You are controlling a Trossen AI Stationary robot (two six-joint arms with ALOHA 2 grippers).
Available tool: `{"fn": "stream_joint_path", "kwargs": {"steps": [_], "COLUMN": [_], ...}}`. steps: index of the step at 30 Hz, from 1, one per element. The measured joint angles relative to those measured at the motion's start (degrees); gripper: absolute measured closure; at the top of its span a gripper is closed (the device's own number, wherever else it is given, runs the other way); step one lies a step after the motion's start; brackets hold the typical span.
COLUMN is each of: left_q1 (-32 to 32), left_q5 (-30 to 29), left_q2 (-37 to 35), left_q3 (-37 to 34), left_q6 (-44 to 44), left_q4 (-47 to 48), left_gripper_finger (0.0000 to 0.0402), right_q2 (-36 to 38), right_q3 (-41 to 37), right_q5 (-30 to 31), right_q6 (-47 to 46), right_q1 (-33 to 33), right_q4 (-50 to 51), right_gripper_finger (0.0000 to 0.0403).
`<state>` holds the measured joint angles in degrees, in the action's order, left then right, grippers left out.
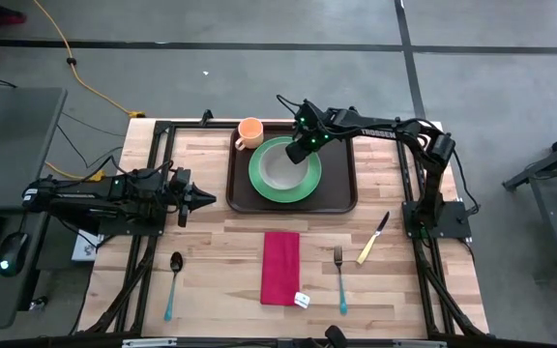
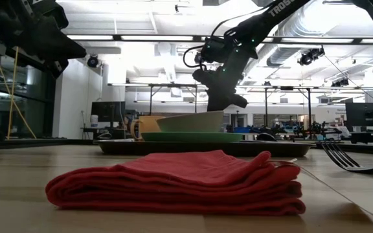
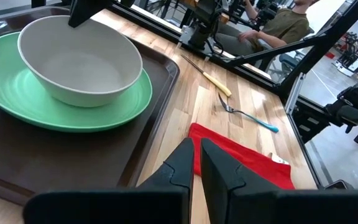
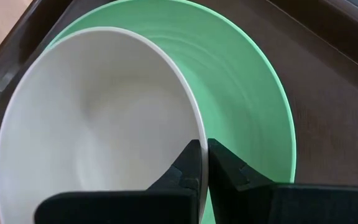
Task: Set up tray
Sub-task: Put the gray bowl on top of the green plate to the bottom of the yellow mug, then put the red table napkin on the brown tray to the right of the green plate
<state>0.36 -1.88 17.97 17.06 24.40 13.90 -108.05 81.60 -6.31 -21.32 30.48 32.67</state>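
Note:
The dark brown tray [image 1: 341, 196] lies at the table's far middle. On it rests a round green plate [image 1: 307, 184], a whitish bowl [image 1: 278, 166] on the plate, and an orange cup [image 1: 249, 132] in the tray's far left corner. My right gripper [image 1: 301, 152] reaches down from the right to the bowl's far right rim and is shut on it. My left gripper [image 1: 204, 200] waits slightly open and holding nothing above the table's left side, pointing toward the tray. My right gripper pinches the bowl's rim [image 4: 199, 134] on the bowl's far right side, one finger inside the bowl and one outside. The fingers slant down from above and from the right. The bowl [image 2: 190, 121] sits tilted, its held side raised and its underside on the green plate.
A folded red napkin [image 1: 280, 268] lies near the front middle, a spoon [image 1: 174, 280] to its left, and a fork [image 1: 339, 275] and a yellow-handled knife [image 1: 373, 239] to its right. Bare wood lies between the tray and these. People sit beyond the table [image 3: 278, 25].

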Motion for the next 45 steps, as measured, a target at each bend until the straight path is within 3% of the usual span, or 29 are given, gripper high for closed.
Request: {"fn": "stream_joint_path", "kwargs": {"steps": [30,45], "left_q1": [0.0,0.0], "left_q5": [0.0,0.0], "left_q2": [0.0,0.0], "left_q3": [0.0,0.0], "left_q6": [0.0,0.0], "left_q4": [0.0,0.2], "left_gripper_finger": [0.0346,0.0346], "right_q2": [0.0,0.0], "right_q3": [0.0,0.0], "right_q5": [-1.0,-0.3], "right_q6": [2.3,1.9], "right_q1": [0.0,0.6], "right_q4": [-0.6,-0.6], "right_gripper_finger": [0.0401,0.0326]}}
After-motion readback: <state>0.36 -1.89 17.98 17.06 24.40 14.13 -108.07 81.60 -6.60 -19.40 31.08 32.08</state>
